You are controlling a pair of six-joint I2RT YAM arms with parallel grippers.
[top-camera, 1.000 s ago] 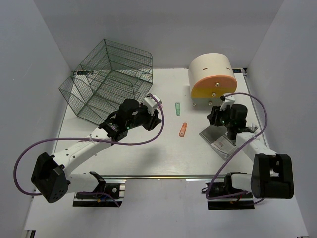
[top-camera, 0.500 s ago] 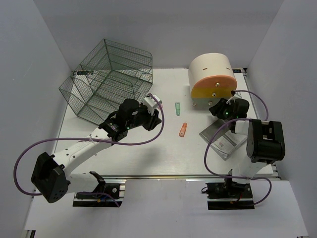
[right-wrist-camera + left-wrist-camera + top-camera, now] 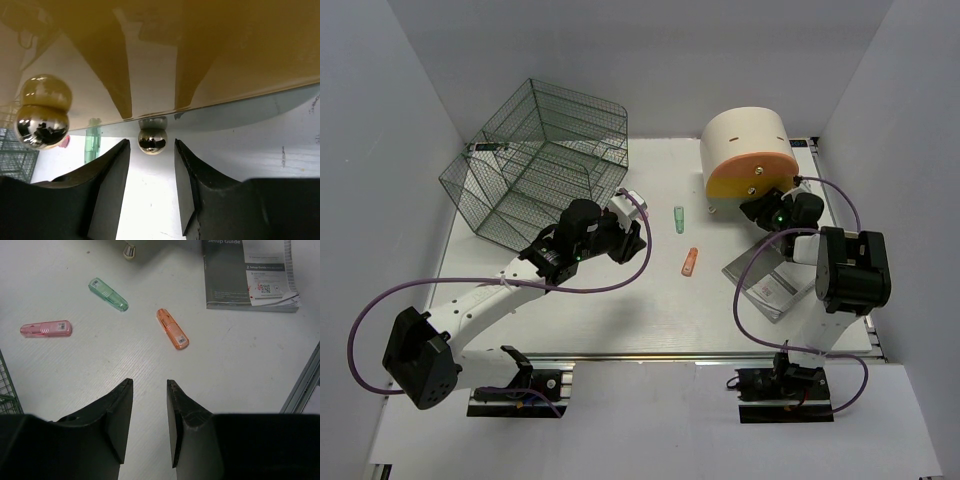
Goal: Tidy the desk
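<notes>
The white desk [image 3: 650, 310] holds a cream-and-orange drawer box [image 3: 748, 160] at the back right. My right gripper [image 3: 754, 208] is open at the box's lower front. In the right wrist view its tips [image 3: 151, 145] flank a small metal knob [image 3: 152, 140] without touching it. A second knob [image 3: 42, 125] is to the left. My left gripper [image 3: 632, 236] is open and empty, and hovers over the bare desk [image 3: 150, 382]. Ahead of it lie an orange pen-like piece [image 3: 173, 329], a green one [image 3: 108, 294] and a pink one [image 3: 46, 329].
A dark wire-mesh cage [image 3: 535, 160] stands at the back left. A grey setup guide booklet [image 3: 770, 285] lies at the right beside my right arm. A metal rail [image 3: 650, 357] runs along the desk's near edge. White walls close in both sides.
My right gripper has swung from above the booklet up to the drawer box's lower front, and the arm has folded back. The left arm has not moved.
</notes>
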